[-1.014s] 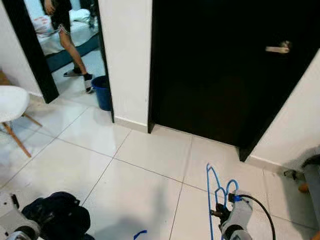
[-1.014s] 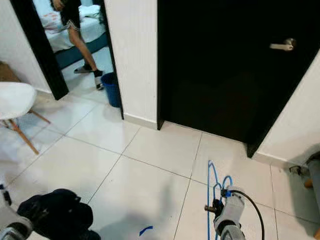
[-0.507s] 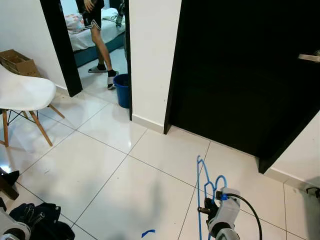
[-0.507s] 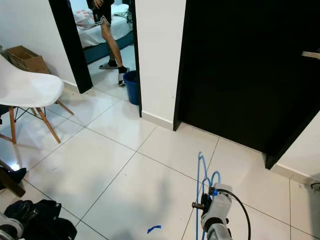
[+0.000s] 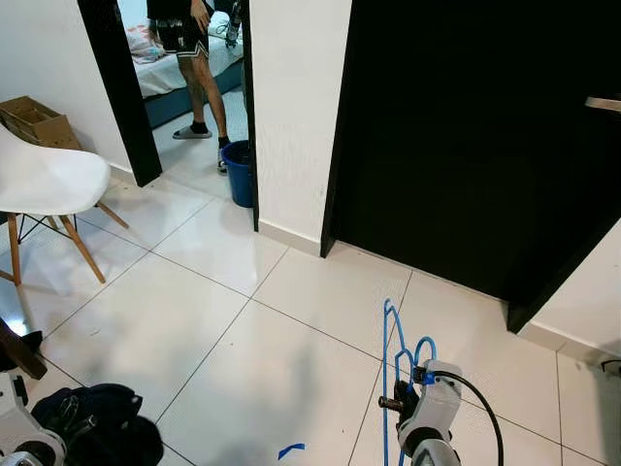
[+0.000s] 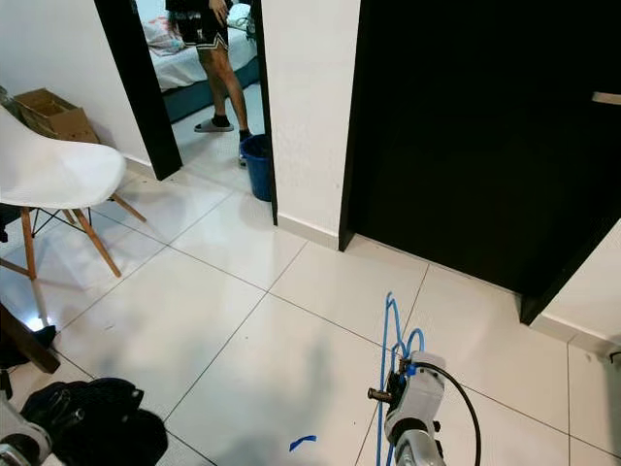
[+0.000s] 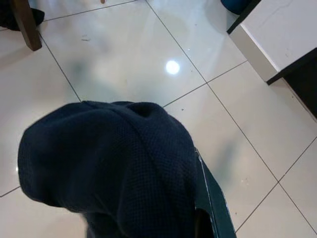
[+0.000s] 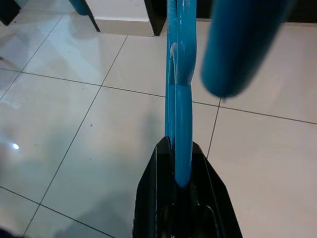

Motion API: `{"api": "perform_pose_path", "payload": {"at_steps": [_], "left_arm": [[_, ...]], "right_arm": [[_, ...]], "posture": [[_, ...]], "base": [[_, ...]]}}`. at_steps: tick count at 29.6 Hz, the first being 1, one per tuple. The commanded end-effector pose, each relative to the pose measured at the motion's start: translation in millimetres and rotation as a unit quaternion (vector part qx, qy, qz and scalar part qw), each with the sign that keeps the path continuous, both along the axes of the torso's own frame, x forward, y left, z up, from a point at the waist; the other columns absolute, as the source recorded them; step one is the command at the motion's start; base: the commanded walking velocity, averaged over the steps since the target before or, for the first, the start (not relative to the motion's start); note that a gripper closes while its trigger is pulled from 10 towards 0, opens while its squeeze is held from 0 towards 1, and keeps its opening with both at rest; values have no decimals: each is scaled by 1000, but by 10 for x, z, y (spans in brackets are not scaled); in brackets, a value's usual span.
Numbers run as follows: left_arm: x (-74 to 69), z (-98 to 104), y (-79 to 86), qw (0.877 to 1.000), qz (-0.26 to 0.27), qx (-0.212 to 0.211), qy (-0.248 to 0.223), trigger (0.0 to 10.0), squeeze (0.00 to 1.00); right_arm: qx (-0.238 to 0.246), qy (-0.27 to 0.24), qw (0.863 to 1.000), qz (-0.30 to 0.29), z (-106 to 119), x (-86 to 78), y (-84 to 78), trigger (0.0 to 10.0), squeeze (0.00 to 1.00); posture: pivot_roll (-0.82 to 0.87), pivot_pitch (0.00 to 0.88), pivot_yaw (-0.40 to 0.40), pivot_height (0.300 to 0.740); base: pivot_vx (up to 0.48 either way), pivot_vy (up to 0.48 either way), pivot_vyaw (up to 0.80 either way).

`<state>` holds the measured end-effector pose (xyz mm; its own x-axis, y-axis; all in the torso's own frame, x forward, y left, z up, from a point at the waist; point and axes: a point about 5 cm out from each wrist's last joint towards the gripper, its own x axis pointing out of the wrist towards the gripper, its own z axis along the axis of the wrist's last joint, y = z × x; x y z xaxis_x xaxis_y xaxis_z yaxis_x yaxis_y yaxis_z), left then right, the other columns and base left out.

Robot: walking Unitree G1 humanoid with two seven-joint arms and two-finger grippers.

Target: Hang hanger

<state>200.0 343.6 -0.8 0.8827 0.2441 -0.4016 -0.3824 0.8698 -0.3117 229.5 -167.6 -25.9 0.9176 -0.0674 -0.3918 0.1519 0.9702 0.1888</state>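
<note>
A blue hanger (image 5: 388,364) stands upright in front of me, low over the tiled floor. My right gripper (image 8: 179,146) is shut on the hanger's neck, by the hook, and its white wrist (image 5: 427,413) shows just below it. My left arm (image 5: 24,442) is at the lower left with a dark navy garment (image 5: 102,432) bunched over its end. The same garment (image 7: 109,163) drapes over the left gripper in the left wrist view, leaving just one dark finger (image 7: 214,210) showing at its edge.
A black door (image 5: 466,146) with a metal handle (image 5: 602,103) is shut ahead. To its left an open doorway shows a person (image 5: 189,39) standing by a bed, with a blue bin (image 5: 238,173) at the wall corner. A white chair (image 5: 44,180) and a cardboard box (image 5: 34,118) stand on the left.
The camera swung left about a second ago, then settled. The person in the doorway shifted their feet. The dark garment sits slightly higher. The hanger stays in my right gripper.
</note>
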Motion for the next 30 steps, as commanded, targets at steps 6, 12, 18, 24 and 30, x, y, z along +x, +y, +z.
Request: {"api": "perform_pose_path", "payload": {"at_steps": [6, 12, 18, 24, 30], "left_arm": [[19, 69, 74, 1000, -3, 14, -5, 10000, 0], [12, 75, 85, 1000, -1, 15, -7, 10000, 0], [6, 77, 90, 1000, 1, 15, -8, 10000, 0], [7, 80, 94, 1000, 3, 16, -10, 10000, 0], [27, 81, 79, 1000, -2, 15, -9, 10000, 0]], "right_arm": [[-1, 5, 1000, 0, 5, -20, 27, 10000, 0], [0, 8, 1000, 0, 5, -33, 13, 10000, 0], [0, 10, 1000, -1, 4, -32, -17, 10000, 0], [1, 12, 1000, 1, 6, -23, -25, 10000, 0], [1, 13, 1000, -4, 16, -2, -59, 10000, 0]], "posture": [[267, 63, -9, 740], [271, 72, -9, 740], [276, 75, -18, 740], [276, 76, -19, 740], [274, 75, -16, 740]], "base": [[0, 0, 0], [0, 0, 0], [0, 0, 0], [0, 0, 0], [0, 0, 0]]}}
